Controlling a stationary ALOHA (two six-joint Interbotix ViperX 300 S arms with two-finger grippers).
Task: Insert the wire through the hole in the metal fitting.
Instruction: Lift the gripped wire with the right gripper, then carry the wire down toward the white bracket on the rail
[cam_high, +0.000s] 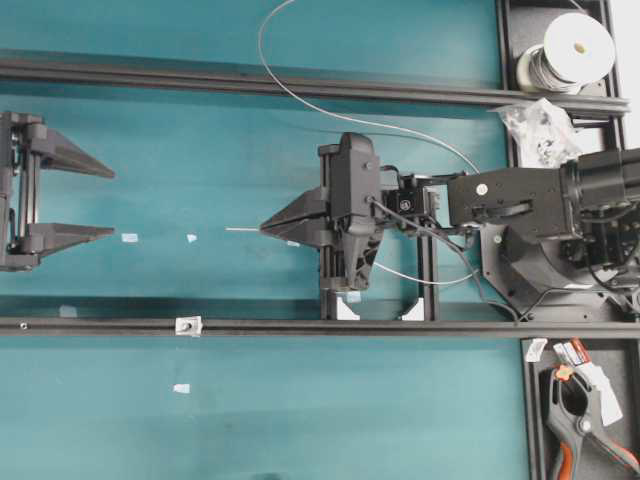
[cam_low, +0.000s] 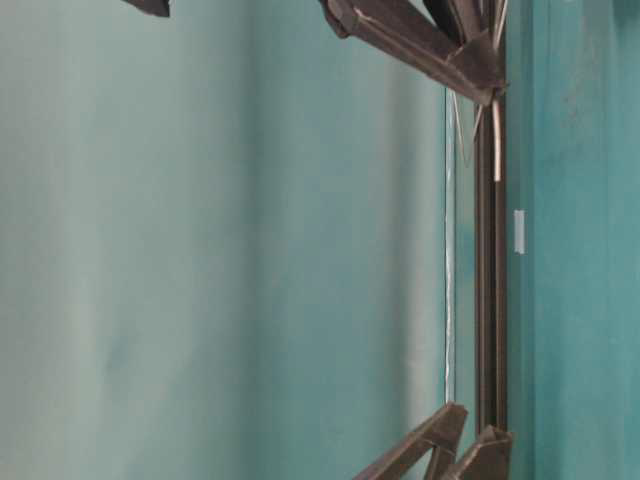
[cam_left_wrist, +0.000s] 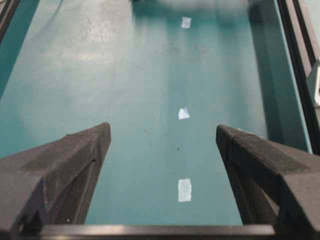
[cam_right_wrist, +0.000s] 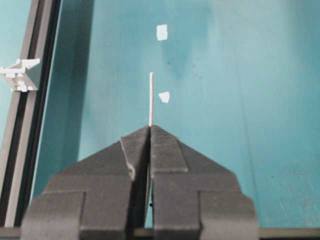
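1 wire (cam_right_wrist: 150, 98), 2 grippers, several tape scraps on the table.

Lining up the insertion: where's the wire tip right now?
Overhead, the wire pokes left from the shut right hand near table centre, its tip just right of a white tape scrap.

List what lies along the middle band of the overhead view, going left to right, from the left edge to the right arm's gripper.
left gripper, jaws wide apart → first tape scrap → second tape scrap → free tip of the wire → right gripper, shut on the wire.
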